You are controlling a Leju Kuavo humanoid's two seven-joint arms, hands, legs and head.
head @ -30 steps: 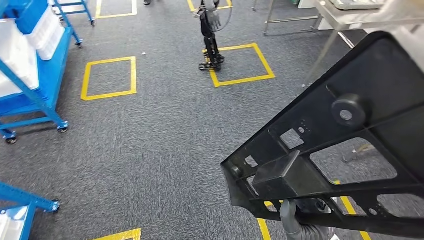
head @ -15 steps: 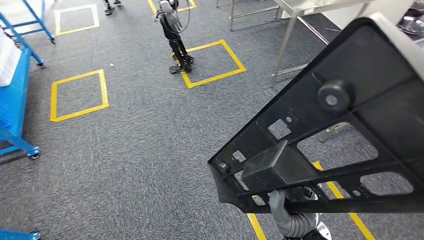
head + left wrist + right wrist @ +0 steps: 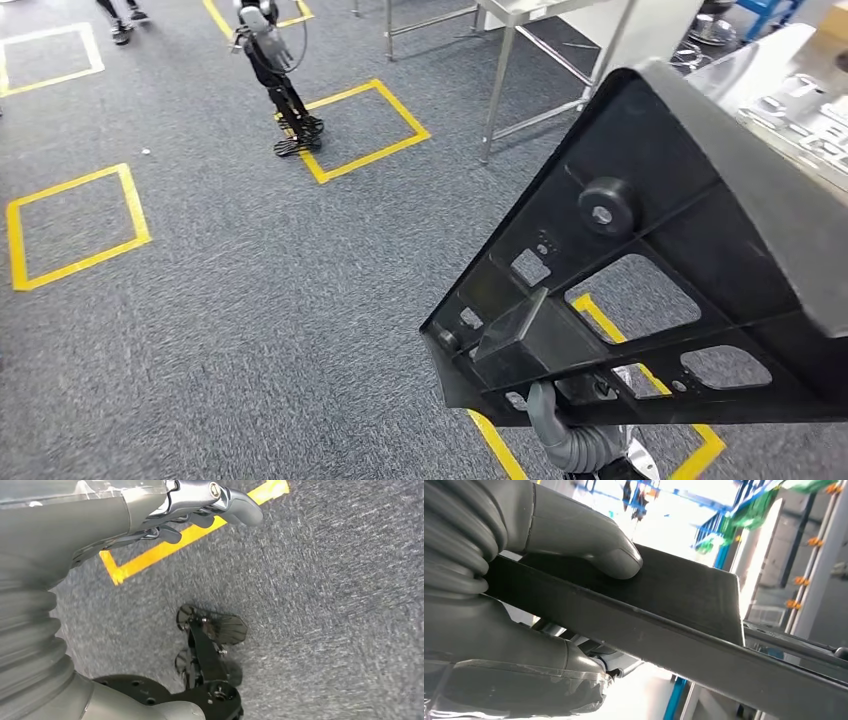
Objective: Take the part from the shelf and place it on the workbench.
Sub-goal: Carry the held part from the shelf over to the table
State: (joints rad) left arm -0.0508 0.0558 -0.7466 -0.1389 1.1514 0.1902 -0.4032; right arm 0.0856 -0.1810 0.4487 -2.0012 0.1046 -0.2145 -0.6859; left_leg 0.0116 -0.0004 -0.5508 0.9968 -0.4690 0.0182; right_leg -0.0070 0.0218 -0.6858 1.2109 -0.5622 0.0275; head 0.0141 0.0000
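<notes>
A large black triangular plastic part with cut-outs and a round boss takes up the right side of the head view. My right hand grips its lower edge from beneath. In the right wrist view the grey thumb presses on the part's flat black rim. A silver workbench with metal pieces on it shows past the part's top corner, at the far right. My left hand hangs over the carpet with its fingers apart and holds nothing.
Grey carpet with yellow taped squares spreads ahead. Another robot's dark legs stand at the edge of one square. A steel-legged table is at the back, and a person's feet at the far left.
The camera has turned right: the floor marks and the other robot have slid left, the blue shelves have left the picture, and the workbench has come in. The part stays in my right hand.
</notes>
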